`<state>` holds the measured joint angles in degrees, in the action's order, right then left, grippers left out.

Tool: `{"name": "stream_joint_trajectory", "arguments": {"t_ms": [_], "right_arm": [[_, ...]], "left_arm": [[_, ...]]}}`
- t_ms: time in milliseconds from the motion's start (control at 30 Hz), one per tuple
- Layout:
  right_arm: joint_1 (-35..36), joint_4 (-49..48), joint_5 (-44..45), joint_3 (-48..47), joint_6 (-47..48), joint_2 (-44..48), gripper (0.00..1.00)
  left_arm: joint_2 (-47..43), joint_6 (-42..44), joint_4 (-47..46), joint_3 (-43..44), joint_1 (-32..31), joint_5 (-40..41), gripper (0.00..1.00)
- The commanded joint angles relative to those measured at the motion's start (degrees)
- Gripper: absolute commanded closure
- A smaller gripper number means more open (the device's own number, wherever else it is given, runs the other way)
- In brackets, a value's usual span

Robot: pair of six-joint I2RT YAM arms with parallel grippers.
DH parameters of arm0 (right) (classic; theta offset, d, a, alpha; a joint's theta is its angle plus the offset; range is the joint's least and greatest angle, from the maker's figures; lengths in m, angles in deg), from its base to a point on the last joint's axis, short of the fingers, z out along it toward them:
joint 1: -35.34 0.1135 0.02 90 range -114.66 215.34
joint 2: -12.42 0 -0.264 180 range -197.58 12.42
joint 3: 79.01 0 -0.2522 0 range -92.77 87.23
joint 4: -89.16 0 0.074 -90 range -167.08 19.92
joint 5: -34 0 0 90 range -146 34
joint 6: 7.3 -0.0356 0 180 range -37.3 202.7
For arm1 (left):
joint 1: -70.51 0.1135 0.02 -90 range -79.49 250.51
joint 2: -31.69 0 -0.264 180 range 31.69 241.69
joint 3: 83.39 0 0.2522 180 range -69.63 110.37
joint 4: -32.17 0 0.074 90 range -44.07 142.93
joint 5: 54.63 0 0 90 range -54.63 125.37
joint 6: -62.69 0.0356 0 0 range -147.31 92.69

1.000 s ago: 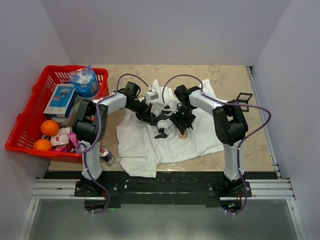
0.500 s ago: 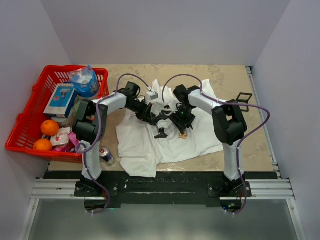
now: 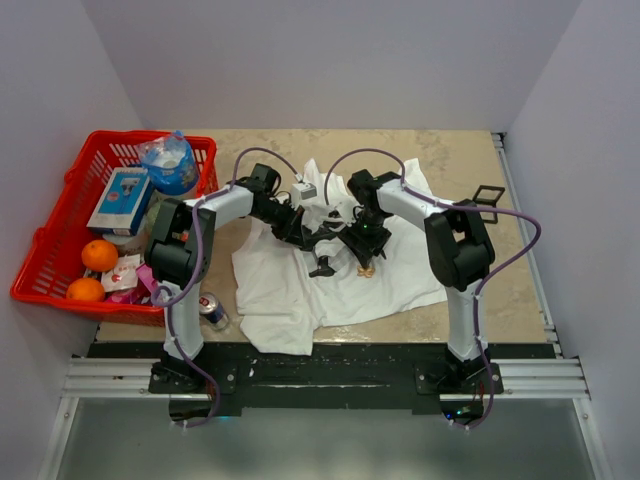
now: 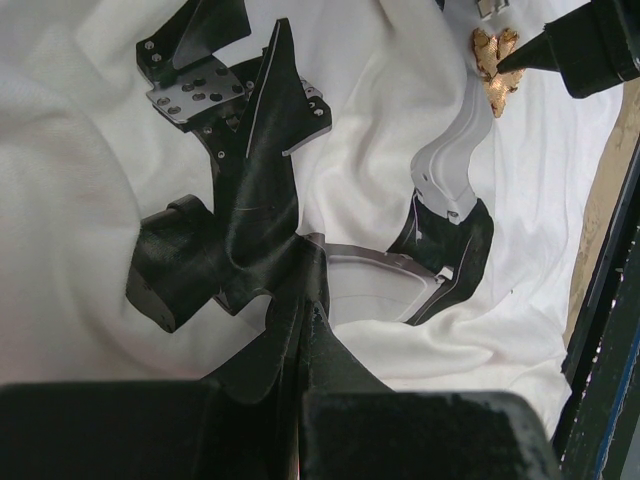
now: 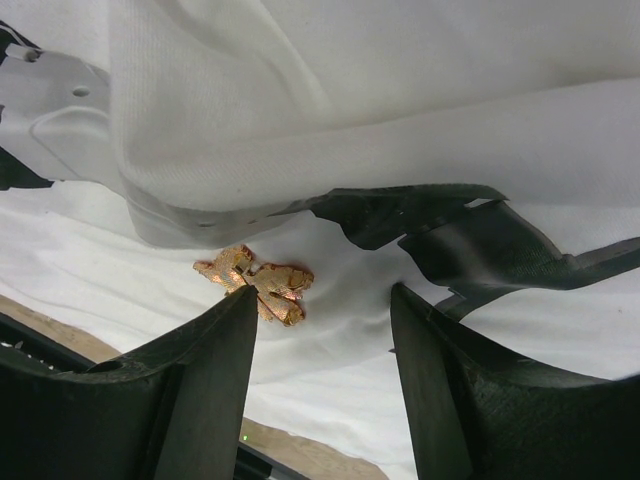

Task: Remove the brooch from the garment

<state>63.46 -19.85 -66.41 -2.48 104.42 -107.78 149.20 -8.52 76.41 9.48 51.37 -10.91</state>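
The brooch [image 5: 255, 283] lies on the white T-shirt [image 3: 280, 290], near its middle, just beside one fingertip of the right gripper [image 5: 325, 297], whose jaws stand apart, holding nothing. Left of it, the left gripper [image 4: 305, 308] has its jaws pinched shut on the cloth.

The white-and-black left arm [image 3: 215, 205] reaches forward and folds inward at the elbow; its black two-finger left gripper [image 4: 305, 300] tilts down, fingers pressed together with a thin seam between; the matching right arm [image 3: 420, 210] mirrors it; the black right gripper [image 5: 322, 330] points down, fingers spread apart.
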Motion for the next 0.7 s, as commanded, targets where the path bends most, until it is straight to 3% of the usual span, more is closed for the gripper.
{"name": "stream_joint_trajectory", "arguments": {"t_ms": [0, 667], "right_arm": [[0.3, 0.0, 0.7, 0.2, 1.3, 0.8, 0.41], [0.1, -0.7, 5.8, -2.4, -0.2, 1.5, 0.41]], "left_arm": [[-3.4, 0.1, -1.0, 0.7, 0.6, -1.9, 1.00], [-4.0, -0.2, -1.4, 0.9, 0.6, -1.7, 1.00]]}}
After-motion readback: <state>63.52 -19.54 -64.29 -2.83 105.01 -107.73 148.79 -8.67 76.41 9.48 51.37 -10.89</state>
